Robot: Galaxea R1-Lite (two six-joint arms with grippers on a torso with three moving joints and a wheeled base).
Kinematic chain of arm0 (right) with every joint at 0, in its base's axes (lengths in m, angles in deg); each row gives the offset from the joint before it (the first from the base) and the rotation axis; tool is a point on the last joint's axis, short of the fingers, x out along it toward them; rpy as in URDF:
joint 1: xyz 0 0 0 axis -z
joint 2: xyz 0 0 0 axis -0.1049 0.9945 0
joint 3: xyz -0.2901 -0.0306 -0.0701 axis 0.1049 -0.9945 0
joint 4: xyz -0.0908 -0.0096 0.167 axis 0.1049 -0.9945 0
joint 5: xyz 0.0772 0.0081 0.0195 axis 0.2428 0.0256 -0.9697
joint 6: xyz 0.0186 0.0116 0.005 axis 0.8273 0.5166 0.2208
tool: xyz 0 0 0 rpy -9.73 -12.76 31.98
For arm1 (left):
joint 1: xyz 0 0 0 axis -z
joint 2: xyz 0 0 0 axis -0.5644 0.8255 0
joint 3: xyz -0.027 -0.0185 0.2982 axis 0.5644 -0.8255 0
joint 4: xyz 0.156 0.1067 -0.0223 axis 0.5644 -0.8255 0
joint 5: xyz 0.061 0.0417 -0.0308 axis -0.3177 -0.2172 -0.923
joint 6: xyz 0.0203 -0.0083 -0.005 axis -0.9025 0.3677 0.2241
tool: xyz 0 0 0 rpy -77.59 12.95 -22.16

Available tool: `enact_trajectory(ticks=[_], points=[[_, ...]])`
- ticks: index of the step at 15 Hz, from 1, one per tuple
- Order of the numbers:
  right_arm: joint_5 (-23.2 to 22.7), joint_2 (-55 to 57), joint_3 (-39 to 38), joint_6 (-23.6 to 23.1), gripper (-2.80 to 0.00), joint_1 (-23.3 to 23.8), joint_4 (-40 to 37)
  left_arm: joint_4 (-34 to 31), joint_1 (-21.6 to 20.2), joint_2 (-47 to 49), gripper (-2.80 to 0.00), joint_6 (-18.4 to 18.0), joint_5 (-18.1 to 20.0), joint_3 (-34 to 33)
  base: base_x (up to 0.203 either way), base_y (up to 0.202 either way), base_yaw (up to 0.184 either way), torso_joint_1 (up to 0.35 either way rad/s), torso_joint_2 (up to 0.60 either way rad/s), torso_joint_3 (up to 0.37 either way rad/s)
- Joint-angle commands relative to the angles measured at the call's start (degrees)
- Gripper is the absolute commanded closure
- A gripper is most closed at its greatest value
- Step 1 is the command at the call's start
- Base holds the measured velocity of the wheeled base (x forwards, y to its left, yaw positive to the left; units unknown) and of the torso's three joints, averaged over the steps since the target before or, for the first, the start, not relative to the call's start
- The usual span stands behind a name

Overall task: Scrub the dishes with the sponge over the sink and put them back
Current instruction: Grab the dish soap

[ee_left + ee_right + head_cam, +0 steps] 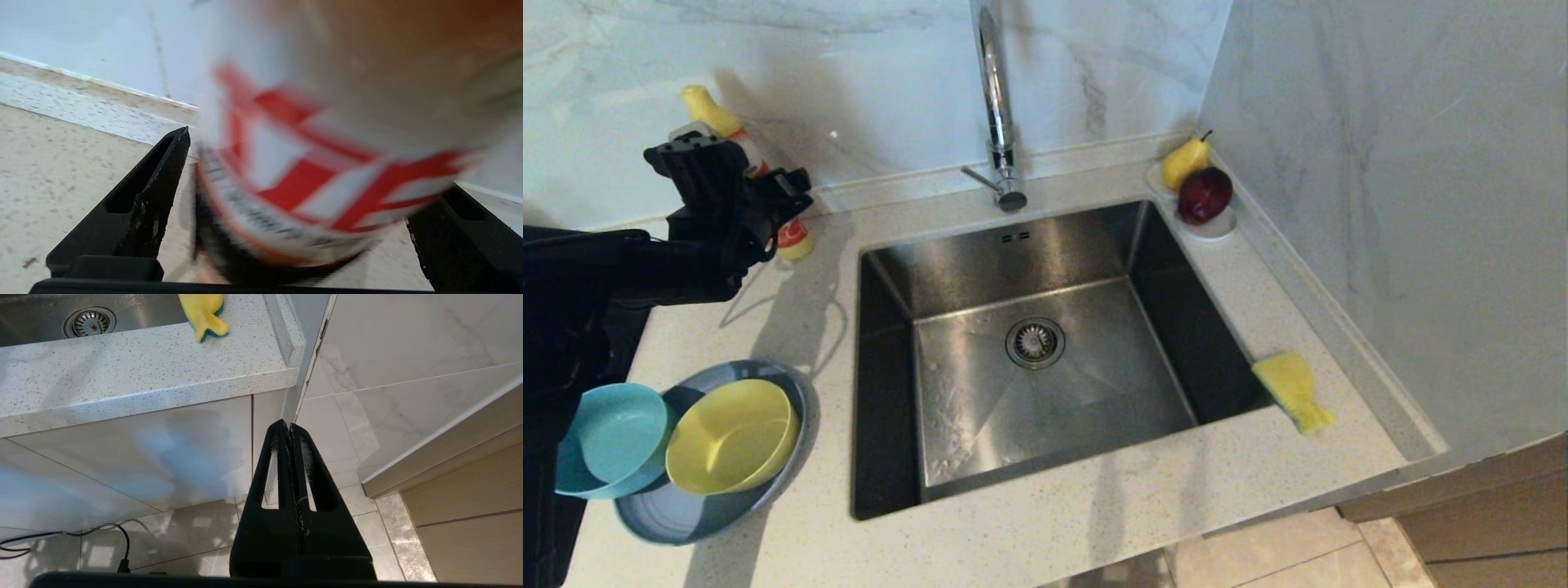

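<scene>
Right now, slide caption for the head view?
Left gripper open at the bottle; dishes and sponge untouched beside the sink.

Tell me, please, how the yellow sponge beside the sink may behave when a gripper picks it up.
The sponge looks already bent and pinched near one end, so it is probably soft and will squash under the fingers. It seems light. One end overhangs the sink edge, so a push might tip it in.
</scene>
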Motion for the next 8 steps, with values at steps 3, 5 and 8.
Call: enact_trajectory(ticks=[3, 5, 8], points=[[-0.01, 0.01, -0.01, 0.0, 0.0, -0.01, 0.02, 0.32, -0.56, 1.19, 0.0, -0.15, -0.41, 1.33, 0.0, 0.0, 0.0, 0.0, 0.0, 0.0], [-0.02, 0.01, -0.01, 0.0, 0.0, -0.01, 0.02, 0.39, -0.76, 1.32, 0.0, -0.26, -0.38, 1.47, 0.0, 0.0, 0.0, 0.0, 0.0, 0.0], [-0.02, 0.01, -0.01, 0.0, 0.0, -0.01, 0.02, 0.39, -0.79, 1.66, 0.0, -0.33, -0.47, 1.47, 0.0, 0.0, 0.0, 0.0, 0.0, 0.0]])
